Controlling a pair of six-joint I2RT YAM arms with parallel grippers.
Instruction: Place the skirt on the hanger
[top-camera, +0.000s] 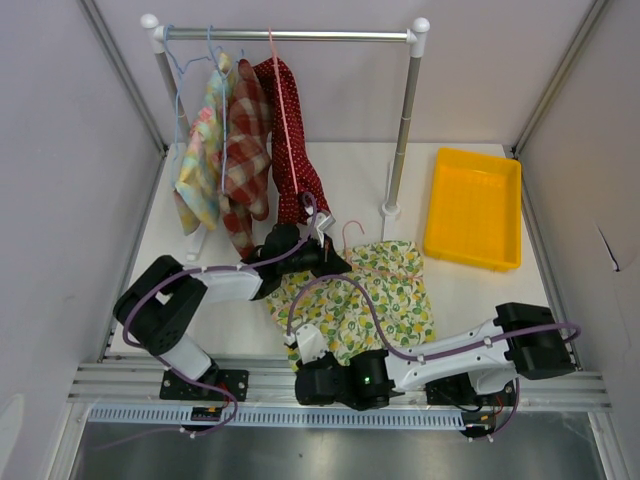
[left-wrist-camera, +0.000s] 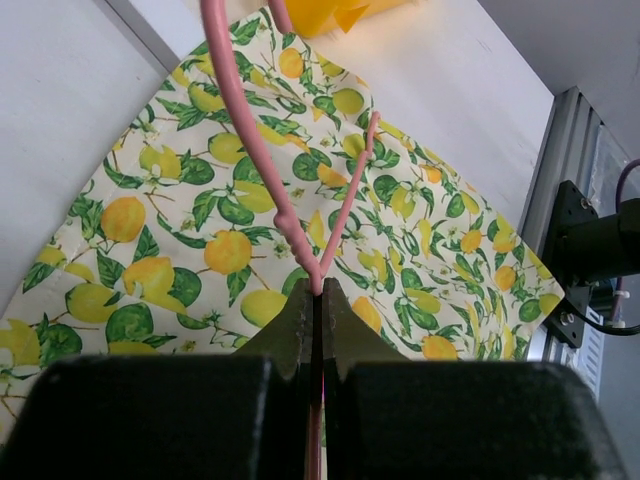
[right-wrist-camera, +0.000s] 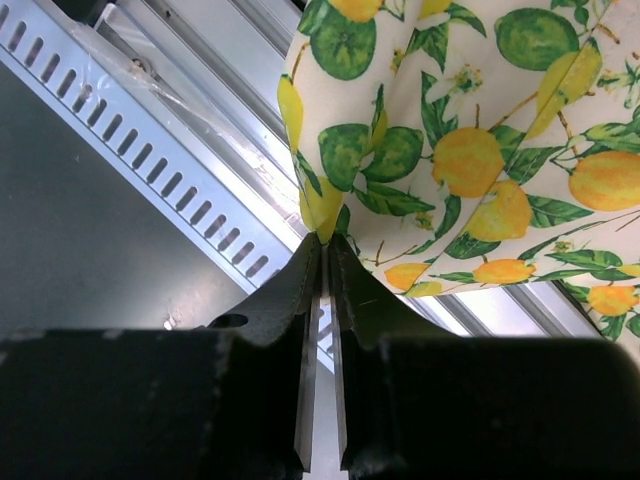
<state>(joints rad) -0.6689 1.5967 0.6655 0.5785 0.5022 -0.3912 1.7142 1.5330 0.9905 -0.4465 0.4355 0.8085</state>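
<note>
Matt cloth skirt (top-camera: 400, 282), smooth pink plastic hanger (left-wrist-camera: 284, 218), shiny metal rail (top-camera: 290, 35)

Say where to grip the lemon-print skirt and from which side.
Grip the skirt by its near edge, coming from the front: the cloth lies flat, but that edge stands free over the rail, where the right pincer pinches it.
</note>
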